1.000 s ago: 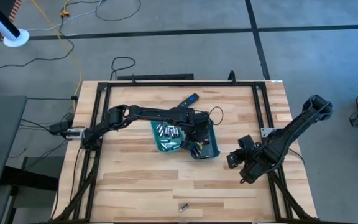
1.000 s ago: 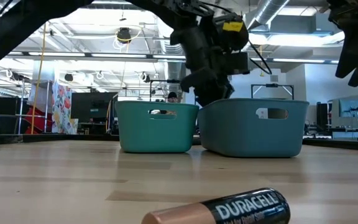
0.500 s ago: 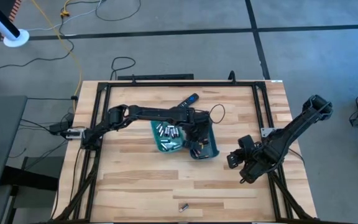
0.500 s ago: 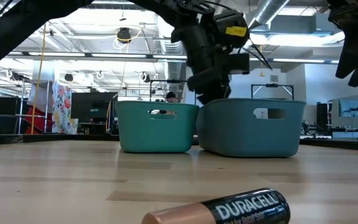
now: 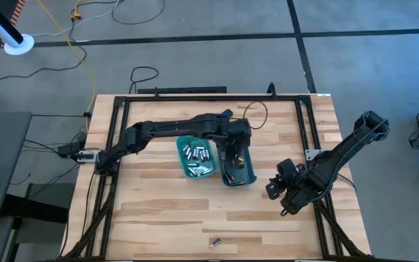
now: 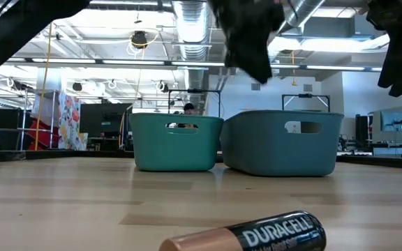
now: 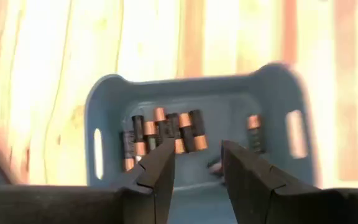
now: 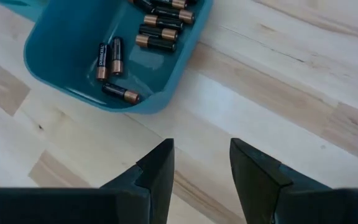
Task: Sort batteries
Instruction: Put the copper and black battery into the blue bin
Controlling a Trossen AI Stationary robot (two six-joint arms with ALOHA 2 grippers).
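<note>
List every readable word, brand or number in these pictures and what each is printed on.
"DURACELL": on the loose battery lying on the table nearest the low camera.
Smaller print under that brand name: too small to read.
Labels on the batteries in the tray, right wrist view: too small to read.

Right gripper (image 8: pixel 201 165) hangs over bare table (image 8: pixel 303 99), fingers (image 8: pixel 157 168) parted with nothing between them. Ahead sits a teal tray (image 8: pixel 61 43), rounded corner toward the gripper. Dark, copper-ended batteries (image 8: pixel 157 28) lie inside it, one (image 8: pixel 121 93) lying loose near the rim.
</note>
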